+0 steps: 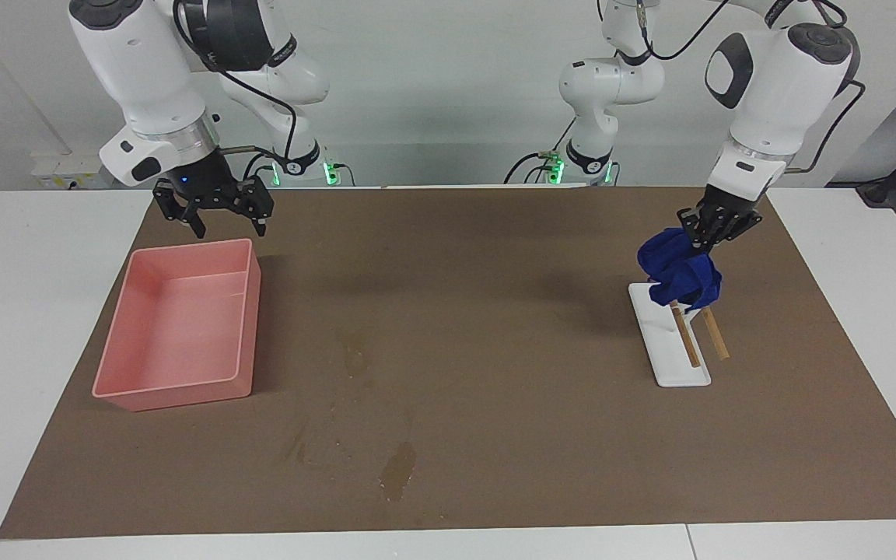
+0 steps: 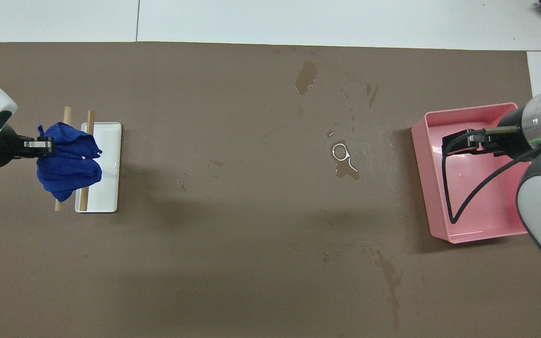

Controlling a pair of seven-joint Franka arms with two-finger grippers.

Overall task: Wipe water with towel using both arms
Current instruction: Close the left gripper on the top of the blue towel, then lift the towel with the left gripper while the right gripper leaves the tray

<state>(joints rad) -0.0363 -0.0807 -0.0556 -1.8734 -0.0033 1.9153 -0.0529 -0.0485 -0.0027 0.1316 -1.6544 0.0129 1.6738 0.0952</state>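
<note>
**Towel up, puddles waiting**

The left gripper (image 1: 716,220) pinches the blue towel (image 1: 680,270) by its top, and the cloth hangs bunched over the white tray (image 1: 670,359) and its two wooden sticks (image 1: 697,340). To do this step well, carry it high enough that the hanging folds clear the sticks, then lower it flat onto the water (image 2: 344,162) at mid-mat. More water sits at the mat's edge farthest from the robots. The right gripper (image 1: 218,211) waits, fingers spread, above the pink tray (image 1: 242,327).

Bright, even; soft shadows, sharp.
</note>
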